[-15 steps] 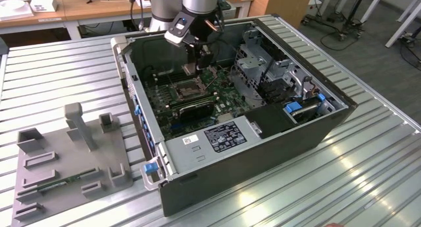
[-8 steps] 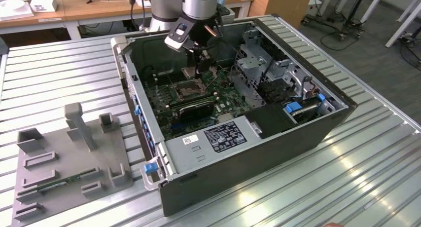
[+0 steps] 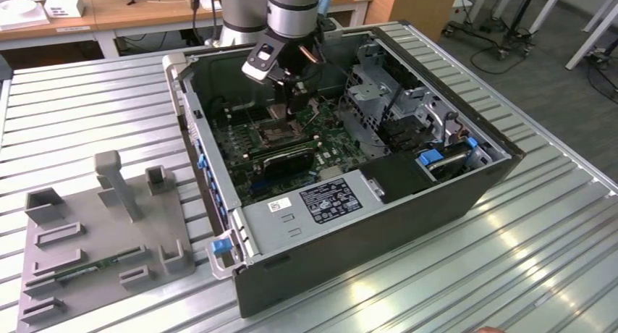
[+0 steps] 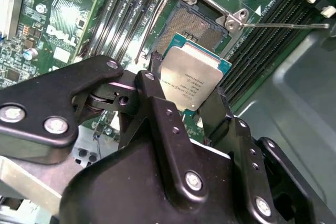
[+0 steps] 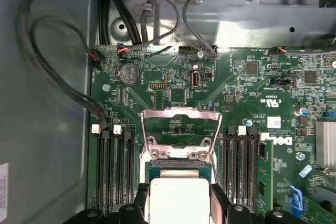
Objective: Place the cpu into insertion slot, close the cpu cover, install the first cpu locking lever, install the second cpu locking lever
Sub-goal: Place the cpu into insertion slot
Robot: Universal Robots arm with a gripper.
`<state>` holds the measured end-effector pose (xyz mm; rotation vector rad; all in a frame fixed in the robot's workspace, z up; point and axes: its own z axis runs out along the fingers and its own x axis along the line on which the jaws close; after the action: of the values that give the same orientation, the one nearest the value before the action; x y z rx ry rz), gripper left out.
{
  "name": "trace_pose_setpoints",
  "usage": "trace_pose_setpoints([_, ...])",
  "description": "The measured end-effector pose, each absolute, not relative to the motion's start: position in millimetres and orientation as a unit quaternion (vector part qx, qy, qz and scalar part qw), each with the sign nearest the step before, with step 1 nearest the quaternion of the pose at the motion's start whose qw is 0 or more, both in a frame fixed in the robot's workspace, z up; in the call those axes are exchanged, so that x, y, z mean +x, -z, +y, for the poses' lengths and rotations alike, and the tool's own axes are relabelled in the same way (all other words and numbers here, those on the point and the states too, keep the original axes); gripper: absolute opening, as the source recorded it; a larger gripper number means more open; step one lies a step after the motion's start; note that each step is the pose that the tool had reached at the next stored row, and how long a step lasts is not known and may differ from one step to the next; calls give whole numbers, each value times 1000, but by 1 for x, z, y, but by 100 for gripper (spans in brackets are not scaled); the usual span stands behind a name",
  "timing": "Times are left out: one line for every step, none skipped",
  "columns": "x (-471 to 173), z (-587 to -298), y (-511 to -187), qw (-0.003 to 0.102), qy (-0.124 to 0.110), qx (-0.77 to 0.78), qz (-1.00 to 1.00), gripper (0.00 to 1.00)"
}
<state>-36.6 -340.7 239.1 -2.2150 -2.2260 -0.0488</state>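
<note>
My gripper is shut on the cpu, a pale silver square on a green base, held by two opposite edges between black fingers. The chip hangs over the near edge of the insertion slot, whose dark pin grid lies uncovered. In the first wrist view the cpu sits just short of the cpu cover, a silvery frame standing open on its hinge. A thin locking lever sticks out sideways from the socket corner. In the exterior view the gripper reaches down into the case above the insertion slot.
Black memory slots flank the socket on both sides. Black cables run along the case wall. A metal drive cage stands toward the exterior view's right inside the open case. A grey fixture plate lies on the table.
</note>
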Motion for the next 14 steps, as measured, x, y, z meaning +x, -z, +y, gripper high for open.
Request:
trace_pose_setpoints([-37,-341,-237,0,16,-705,-709,54])
trace_pose_setpoints([-37,-341,-235,0,16,-705,-709,54])
trace_pose_setpoints([-37,-341,-234,0,16,-705,-709,54])
trace_pose_setpoints([-37,-341,-232,0,16,-705,-709,54])
trace_pose_setpoints([-37,-341,-230,0,15,-705,-709,54])
trace_pose_setpoints([-37,-341,-229,0,16,-705,-709,54])
trace_pose_setpoints([-37,-341,-228,0,16,-705,-709,54])
trace_pose_setpoints([-37,-341,-228,0,15,-705,-709,54])
trace_pose_setpoints([-37,-341,-228,0,15,-705,-709,54])
trace_pose_setpoints([-37,-341,-228,0,15,-705,-709,54])
trace_pose_setpoints([-37,-341,-228,0,15,-705,-709,54])
trace_pose_setpoints([-37,-341,-228,0,15,-705,-709,54])
trace_pose_setpoints([-37,-341,-228,0,16,-705,-709,54])
trace_pose_setpoints([-38,-341,-227,0,16,-705,-709,54])
